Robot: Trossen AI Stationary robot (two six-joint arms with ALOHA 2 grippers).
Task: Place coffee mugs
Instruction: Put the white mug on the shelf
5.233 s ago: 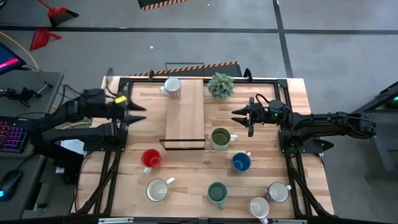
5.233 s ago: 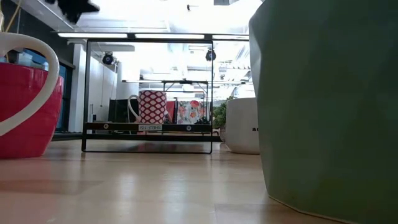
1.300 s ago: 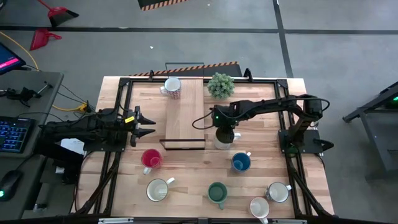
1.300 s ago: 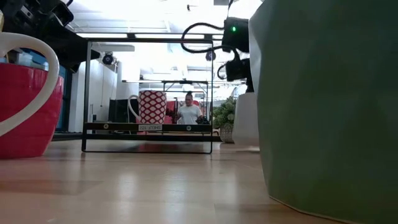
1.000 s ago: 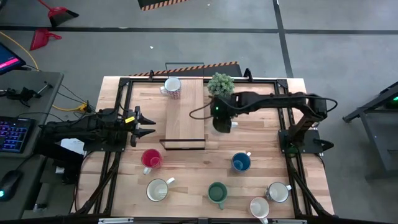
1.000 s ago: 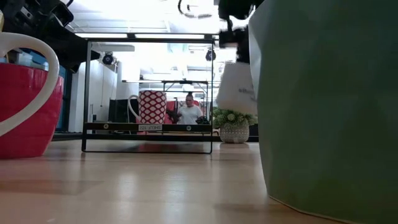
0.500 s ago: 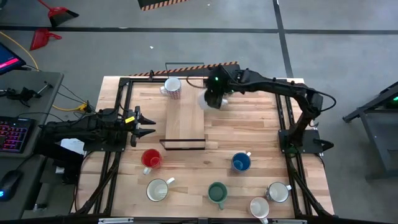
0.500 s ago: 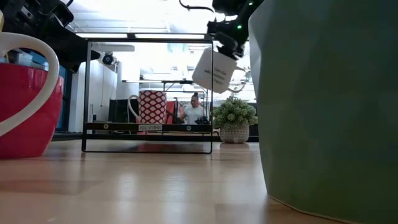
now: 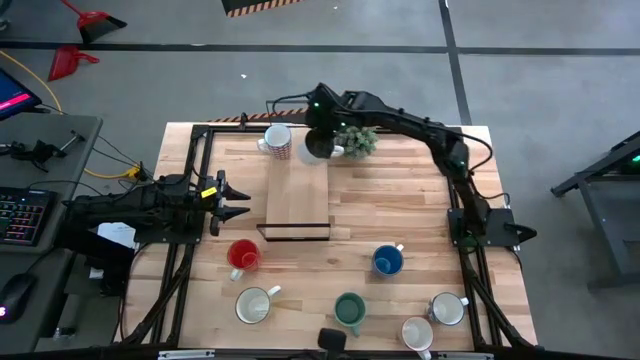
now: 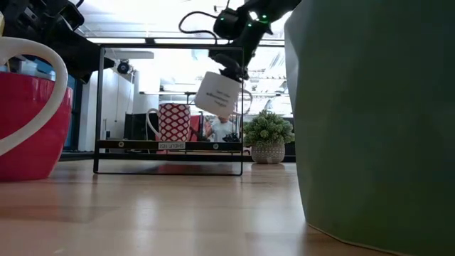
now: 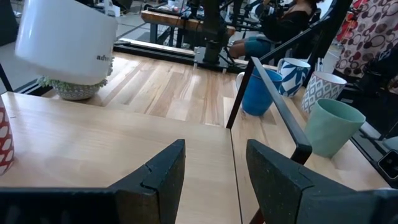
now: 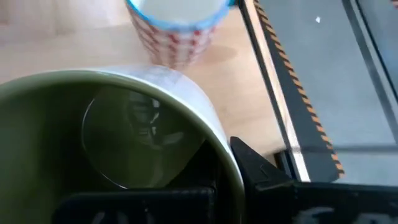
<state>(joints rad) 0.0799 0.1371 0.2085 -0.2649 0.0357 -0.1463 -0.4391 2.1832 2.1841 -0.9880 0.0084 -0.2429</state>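
Pinched by its rim in the right hand (image 10: 229, 70), a tilted white mug (image 10: 219, 93) hangs above the shelf (image 9: 297, 180), where it could clip the patterned mug (image 9: 277, 141).

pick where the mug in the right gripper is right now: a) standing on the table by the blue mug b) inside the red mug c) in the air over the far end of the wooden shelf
c, the right gripper holds the white mug tilted in the air above the wooden shelf, beside the red patterned mug.
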